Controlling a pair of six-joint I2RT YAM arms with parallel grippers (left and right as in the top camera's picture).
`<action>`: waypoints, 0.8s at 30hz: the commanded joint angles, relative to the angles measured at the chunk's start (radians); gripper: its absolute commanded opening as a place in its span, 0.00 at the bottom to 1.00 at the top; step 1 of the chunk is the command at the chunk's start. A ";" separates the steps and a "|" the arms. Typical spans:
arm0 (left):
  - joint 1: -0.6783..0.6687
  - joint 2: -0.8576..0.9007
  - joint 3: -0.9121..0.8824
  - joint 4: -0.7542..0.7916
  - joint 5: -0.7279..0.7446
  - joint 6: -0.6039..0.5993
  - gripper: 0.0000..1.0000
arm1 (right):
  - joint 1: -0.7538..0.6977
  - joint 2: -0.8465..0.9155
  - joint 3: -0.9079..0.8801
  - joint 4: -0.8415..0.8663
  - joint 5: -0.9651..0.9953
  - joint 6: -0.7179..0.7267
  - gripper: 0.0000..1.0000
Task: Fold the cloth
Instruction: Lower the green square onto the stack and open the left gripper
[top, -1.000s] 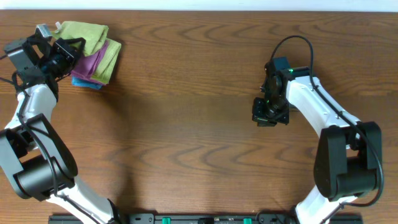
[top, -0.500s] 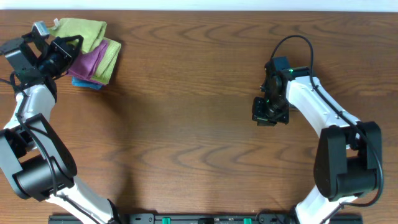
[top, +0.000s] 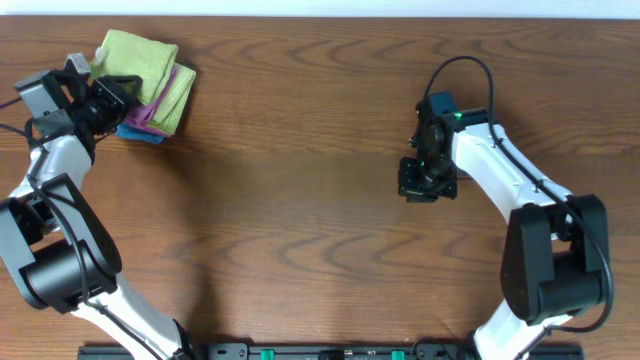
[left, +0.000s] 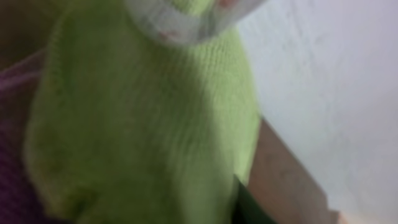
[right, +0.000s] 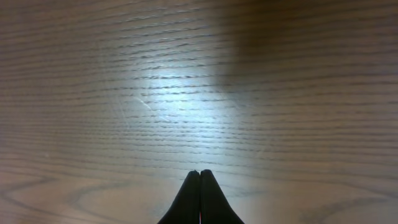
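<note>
Cloth (top: 135, 55) at 10 o'clock of table (top: 300, 200), lying compact atop purple cloth (top: 150, 100), seemingly folded already. Left gripper (top: 122, 90) at its 7 o'clock edge; jaws opening, wrist view blurred. Right gripper (top: 420, 185) pinched together, empty, at 3 o'clock. Remaining: probably only withdrawal.

Far left on the table (top: 300, 200), the cloth (top: 135, 52) atop a pile (top: 152, 102) of others.
</note>
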 joint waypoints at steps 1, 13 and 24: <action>0.009 0.008 0.022 -0.020 -0.003 0.013 0.66 | 0.016 -0.004 0.014 0.005 0.002 0.000 0.02; 0.079 -0.009 0.023 -0.100 0.083 0.013 0.96 | 0.022 -0.004 0.014 -0.009 0.002 0.000 0.02; 0.084 -0.062 0.023 -0.100 0.140 0.012 0.95 | 0.022 -0.004 0.014 -0.006 -0.005 0.000 0.02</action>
